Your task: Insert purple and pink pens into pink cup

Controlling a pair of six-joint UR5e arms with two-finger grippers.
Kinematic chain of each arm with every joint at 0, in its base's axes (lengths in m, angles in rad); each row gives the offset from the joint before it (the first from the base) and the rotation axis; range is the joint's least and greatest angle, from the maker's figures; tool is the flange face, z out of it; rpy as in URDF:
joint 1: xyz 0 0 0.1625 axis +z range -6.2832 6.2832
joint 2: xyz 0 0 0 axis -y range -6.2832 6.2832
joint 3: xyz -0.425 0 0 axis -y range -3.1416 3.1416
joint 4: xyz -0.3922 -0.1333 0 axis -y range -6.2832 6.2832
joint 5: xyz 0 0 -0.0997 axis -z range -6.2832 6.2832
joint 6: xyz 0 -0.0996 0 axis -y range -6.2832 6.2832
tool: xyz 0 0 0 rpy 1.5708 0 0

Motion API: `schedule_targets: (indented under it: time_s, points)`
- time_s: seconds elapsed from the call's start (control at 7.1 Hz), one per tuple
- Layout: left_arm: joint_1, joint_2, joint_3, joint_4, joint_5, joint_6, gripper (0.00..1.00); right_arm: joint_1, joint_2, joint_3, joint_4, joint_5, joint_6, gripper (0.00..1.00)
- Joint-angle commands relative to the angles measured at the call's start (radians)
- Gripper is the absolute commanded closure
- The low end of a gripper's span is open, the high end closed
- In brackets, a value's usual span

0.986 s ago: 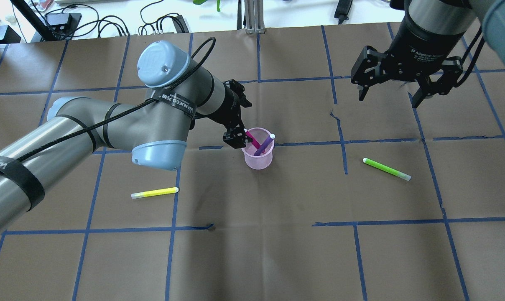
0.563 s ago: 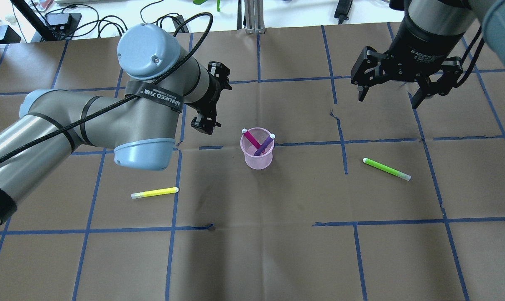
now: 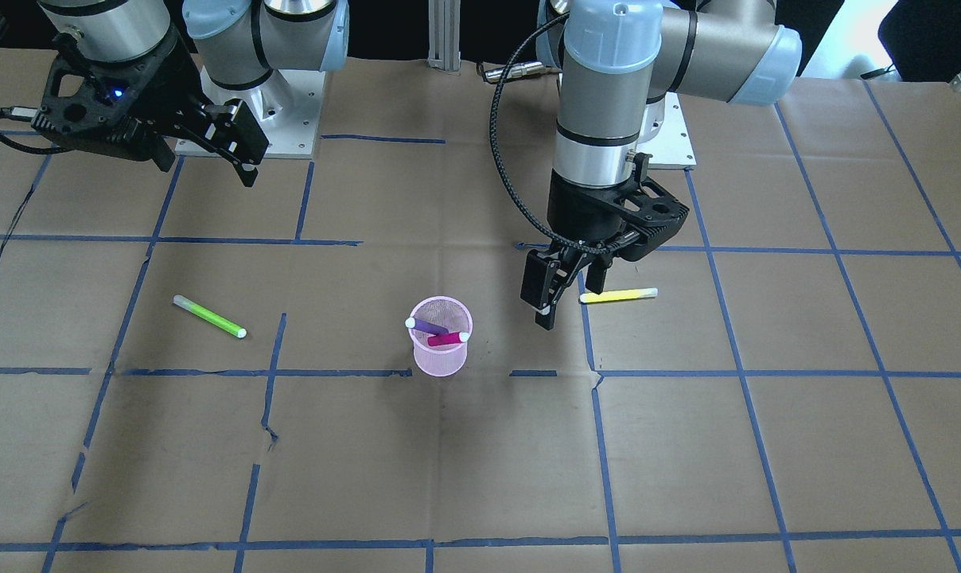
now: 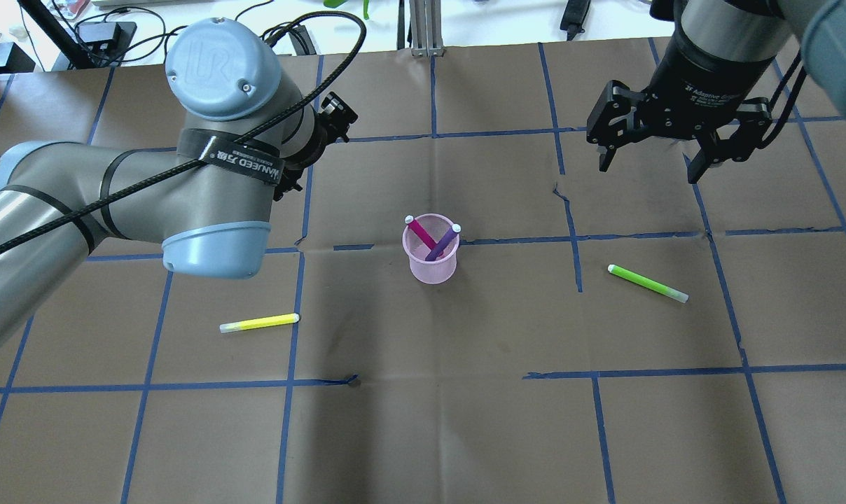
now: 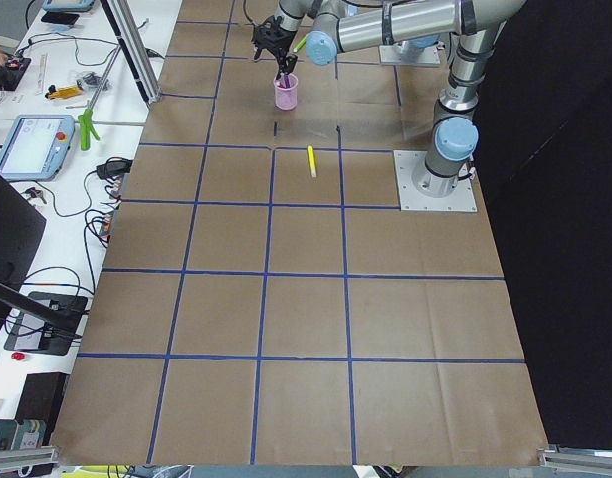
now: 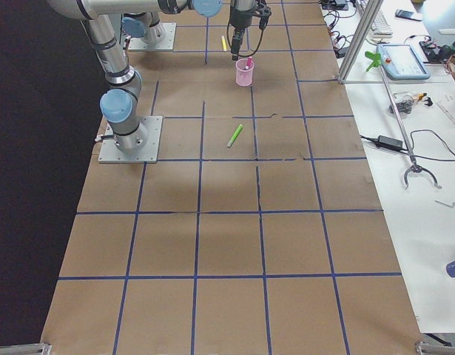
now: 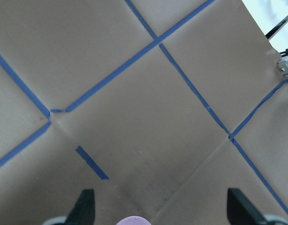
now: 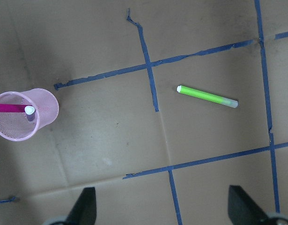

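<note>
1. Far left: the left gripper (image 3: pixel 568 301) hangs above the table (image 4: pixel 423 420), off to the cup's left and not touching it. Fingers apart, nothing btwn them.
2. Next, a yellow pen (image 4: pixel 260 323) lies flat, left of the cup & nearer the robot, well apart from it. Not part of the job.
3. Middle: the pink cup (image 4: pixel 433 271) stands upright, far from any table edge. Its wall is mesh and looks v. light. I'd guess a sideways nudge tips it, so steady it at the rim if at all.
4. Inside the cup, the pink pen (image 4: pixel 421 234) & the purple pen (image 4: pixel 445 243) cross, leaning on opposite sides, white caps above the rim. They look light, stiff and smooth, so prob. roll if laid flat. Best hold is mid-barrel. Task looks done.
5. Right of the cup, a green pen (image 4: pixel 647 283) lies flat, well apart.
6. Far right: the right gripper (image 4: pixel 647 171) is high up, fingers wide apart, empty. There's open paper all round the cup, so the safest exit is straight up.
</note>
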Motion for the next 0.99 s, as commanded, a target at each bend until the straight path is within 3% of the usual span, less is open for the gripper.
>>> schedule_targets:
  time_s: [0.0, 0.28, 0.42, 0.56, 0.85]
  points:
    - [0.056, 0.076, 0.004, -0.262, 0.002, 0.354, 0.02, -0.002, 0.0, 0.001, 0.0, -0.001, 0.0, 0.0]
    - [0.151, 0.159, 0.038, -0.55, 0.0, 0.676, 0.02, -0.004, 0.002, -0.002, -0.001, -0.001, 0.0, 0.0]
    - [0.192, 0.164, 0.106, -0.714, -0.024, 0.79, 0.02, -0.004, 0.002, -0.002, -0.001, -0.001, 0.0, 0.0]
    - [0.217, 0.15, 0.175, -0.781, -0.094, 0.834, 0.02, -0.005, 0.002, -0.002, -0.001, -0.001, 0.0, 0.0]
    - [0.225, 0.162, 0.224, -0.823, -0.095, 0.94, 0.02, -0.005, 0.002, -0.001, -0.001, -0.001, -0.002, 0.0]
